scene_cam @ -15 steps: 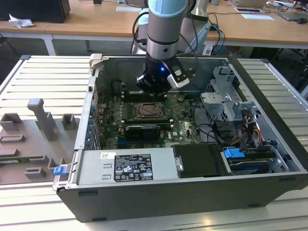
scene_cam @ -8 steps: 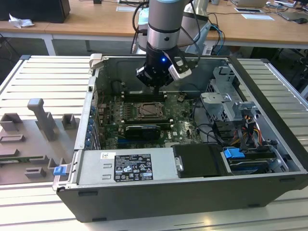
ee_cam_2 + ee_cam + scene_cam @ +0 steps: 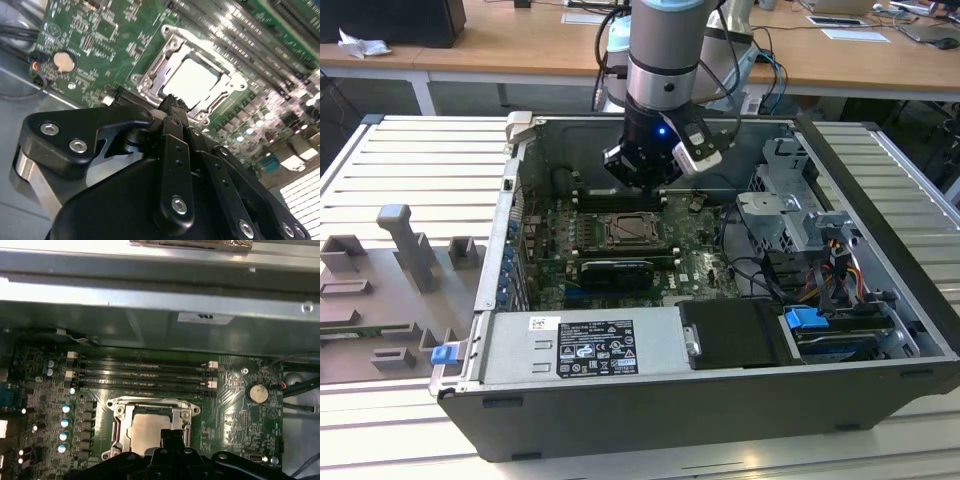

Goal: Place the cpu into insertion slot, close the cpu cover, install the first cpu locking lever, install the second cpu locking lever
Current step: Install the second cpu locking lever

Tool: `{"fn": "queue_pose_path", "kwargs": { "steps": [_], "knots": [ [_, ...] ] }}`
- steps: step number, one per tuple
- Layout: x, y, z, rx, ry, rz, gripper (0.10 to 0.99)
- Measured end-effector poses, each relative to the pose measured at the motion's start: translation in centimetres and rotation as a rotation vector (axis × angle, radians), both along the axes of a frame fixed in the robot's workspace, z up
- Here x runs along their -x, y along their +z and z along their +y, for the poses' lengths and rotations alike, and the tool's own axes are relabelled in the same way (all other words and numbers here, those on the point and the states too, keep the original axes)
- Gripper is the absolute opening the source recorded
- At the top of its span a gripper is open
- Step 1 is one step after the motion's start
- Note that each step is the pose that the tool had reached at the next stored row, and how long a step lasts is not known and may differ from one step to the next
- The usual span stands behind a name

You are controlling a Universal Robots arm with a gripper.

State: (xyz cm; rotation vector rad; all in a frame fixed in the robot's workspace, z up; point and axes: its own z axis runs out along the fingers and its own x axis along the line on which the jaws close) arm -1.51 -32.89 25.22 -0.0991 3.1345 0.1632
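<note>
The cpu (image 3: 194,80) lies flat in the insertion slot (image 3: 116,432) on the green board, its pale silver top showing in both wrist views. The cpu cover (image 3: 220,62) is down over it as a silver frame around the chip. My gripper (image 3: 171,103) hovers above the far part of the socket, fingers shut together with nothing between them. In the first wrist view its dark tips (image 3: 172,436) overlap the chip (image 3: 145,429). In the exterior view the gripper (image 3: 642,186) hangs inside the open computer case, above the socket (image 3: 625,232).
Long memory slots (image 3: 142,372) run beside the socket, towards the case wall (image 3: 160,295). A coin battery (image 3: 257,393) sits on the board. Cables and a drive cage (image 3: 800,215) fill the exterior view's right; a power supply (image 3: 585,345) lies in front.
</note>
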Motion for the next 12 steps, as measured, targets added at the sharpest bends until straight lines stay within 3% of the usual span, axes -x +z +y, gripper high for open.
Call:
{"fn": "queue_pose_path", "kwargs": {
  "steps": [8,9,12],
  "knots": [
    [0.0,-0.02,-1.05,-0.004,0.0,0.0,0.106],
    [0.0,-0.03,-1.09,-0.011,0.0,0.0003,0.106],
    [0.0,-0.11,-1.38,-0.047,0.0,0.0031,0.106]
  ]
}}
